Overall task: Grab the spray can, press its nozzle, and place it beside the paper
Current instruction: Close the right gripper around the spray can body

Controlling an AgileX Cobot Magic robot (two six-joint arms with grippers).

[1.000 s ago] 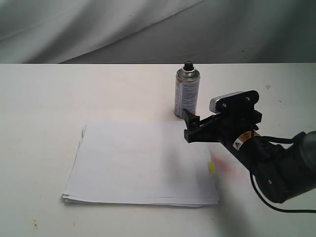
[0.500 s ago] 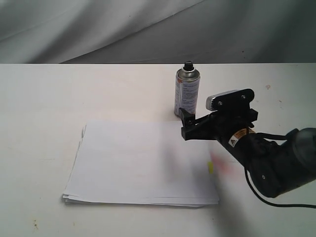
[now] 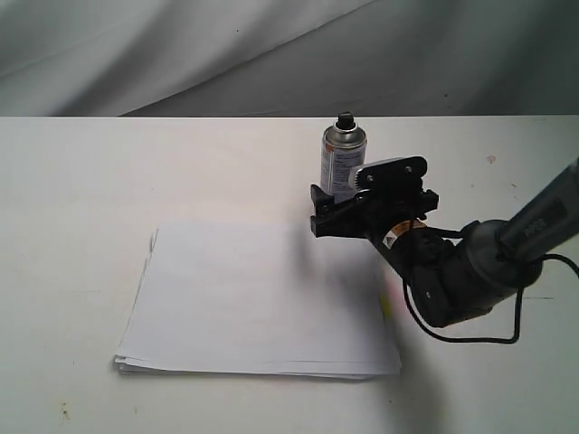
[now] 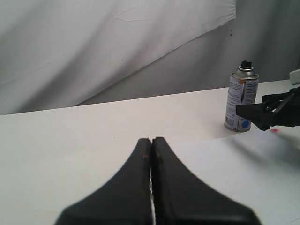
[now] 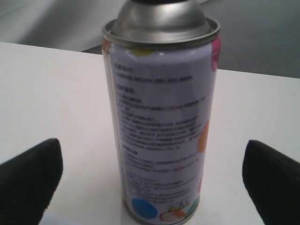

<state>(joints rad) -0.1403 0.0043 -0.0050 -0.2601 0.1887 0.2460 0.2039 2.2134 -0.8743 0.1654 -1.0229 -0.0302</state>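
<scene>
The silver spray can (image 3: 343,169) stands upright on the table just beyond the far right corner of the white paper (image 3: 258,298). Its black nozzle (image 3: 346,118) sits on top. My right gripper (image 3: 318,215) is open and low in front of the can. In the right wrist view the can (image 5: 161,117) fills the middle, and one black finger (image 5: 28,180) shows on each side without touching it. The left wrist view shows my left gripper (image 4: 151,141) shut on nothing, far from the can (image 4: 241,101).
The white table (image 3: 81,181) runs out to the left of the paper and behind the can. A grey cloth backdrop (image 3: 181,54) hangs behind the table's far edge. The right arm's black cable (image 3: 470,339) loops over the table near the paper's right edge.
My right gripper has moved left and forward toward the can, from beside the paper's right edge to right at the can. The can and the paper have not moved.
</scene>
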